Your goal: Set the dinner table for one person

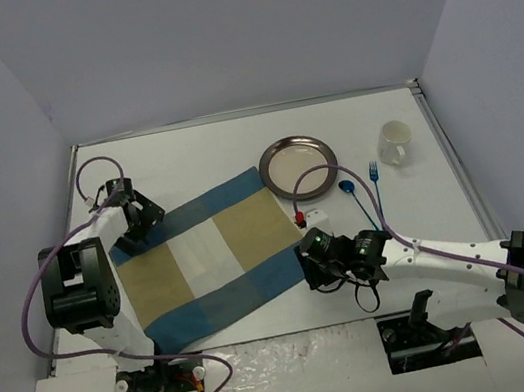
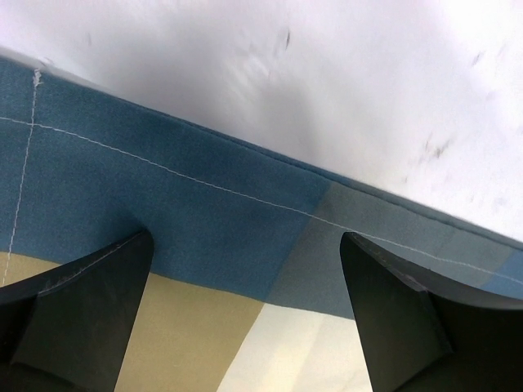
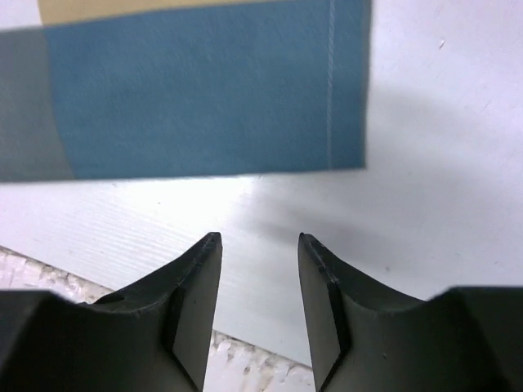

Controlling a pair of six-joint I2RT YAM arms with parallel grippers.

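Observation:
The white dinner table point(image 1: 222, 142) carries a blue-and-tan checked placemat point(image 1: 208, 261) lying flat and skewed at centre left. My left gripper point(image 1: 140, 217) is open over the mat's far left edge. In the left wrist view the gripper point(image 2: 245, 245) straddles the blue border point(image 2: 204, 196), holding nothing, with bare table point(image 2: 327, 82) beyond. My right gripper point(image 1: 311, 260) is open and empty beside the mat's near right corner. In the right wrist view the gripper point(image 3: 258, 241) hovers over bare table point(image 3: 425, 163), just short of the mat's blue corner point(image 3: 204, 98).
A metal plate point(image 1: 297, 166) sits just past the mat's far right corner. A blue spoon point(image 1: 347, 186) and blue fork point(image 1: 373, 172) lie to its right. A white cup point(image 1: 395, 142) stands farther right. The small white-and-red thing by the mat's right edge is part of my right arm.

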